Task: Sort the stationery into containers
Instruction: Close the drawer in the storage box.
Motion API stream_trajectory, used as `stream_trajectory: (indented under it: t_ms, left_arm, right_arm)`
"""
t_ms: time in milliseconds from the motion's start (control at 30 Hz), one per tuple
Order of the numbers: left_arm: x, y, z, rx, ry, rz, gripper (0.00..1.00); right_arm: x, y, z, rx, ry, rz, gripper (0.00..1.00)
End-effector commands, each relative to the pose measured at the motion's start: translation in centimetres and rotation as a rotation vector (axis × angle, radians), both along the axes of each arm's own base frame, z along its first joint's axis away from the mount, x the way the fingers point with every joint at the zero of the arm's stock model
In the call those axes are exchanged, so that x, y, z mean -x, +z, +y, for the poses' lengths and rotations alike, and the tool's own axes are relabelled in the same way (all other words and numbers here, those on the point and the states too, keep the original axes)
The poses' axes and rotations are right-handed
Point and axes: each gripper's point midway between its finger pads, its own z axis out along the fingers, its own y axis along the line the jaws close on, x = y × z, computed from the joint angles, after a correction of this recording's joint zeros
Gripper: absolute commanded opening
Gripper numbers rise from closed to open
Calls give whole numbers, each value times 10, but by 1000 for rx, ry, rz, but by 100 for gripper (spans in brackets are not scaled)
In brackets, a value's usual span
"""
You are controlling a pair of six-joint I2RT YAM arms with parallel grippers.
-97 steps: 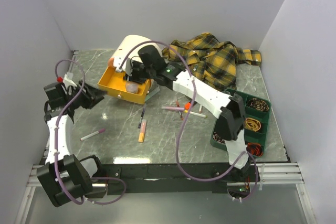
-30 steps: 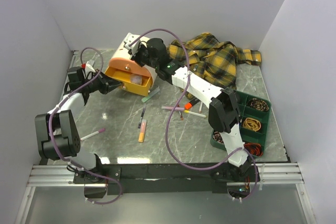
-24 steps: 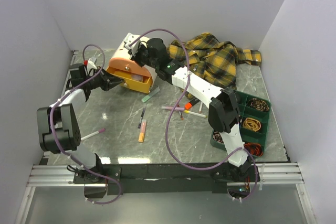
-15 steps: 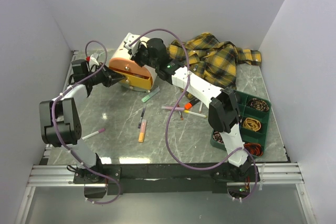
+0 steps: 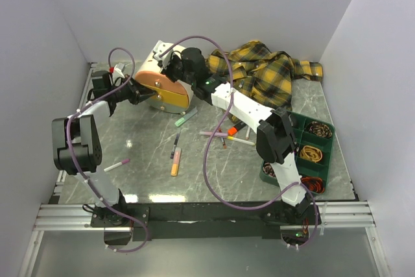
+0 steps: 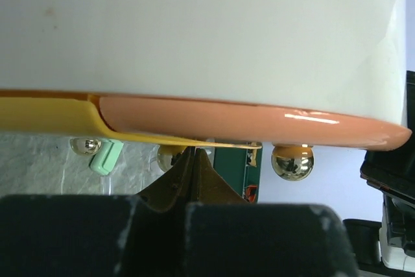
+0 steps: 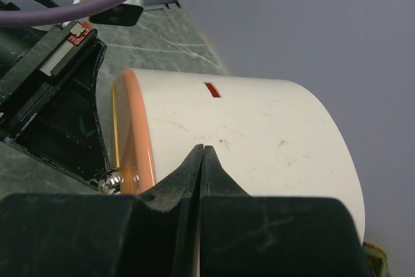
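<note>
Pens (image 5: 175, 162) litter the tabletop (image 5: 130, 147) between drawer box (image 5: 165, 89), plaid shirt (image 5: 266, 72) and green tray (image 5: 328, 160), both arms' jaws pressed together at the box.

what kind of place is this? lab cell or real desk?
Most likely a lab test cell, not a real desk: plain white panels wall in a marble-look table, the left arm and right arm are bolted to a metal rail, and the plaid shirt and drawer box look staged.
</note>
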Motion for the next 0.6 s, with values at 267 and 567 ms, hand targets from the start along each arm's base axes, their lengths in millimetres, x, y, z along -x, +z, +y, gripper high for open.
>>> stream_trajectory:
  t_ms: [267,567]
  left_arm:
    - [27,49,8,-26,-81,-74,40]
    - [39,76,16,10,-116,-177,65]
  right_arm:
    - [-3,-39,1,69,-7,84,0]
    - [-6,-38,-3,85,-16,74,0]
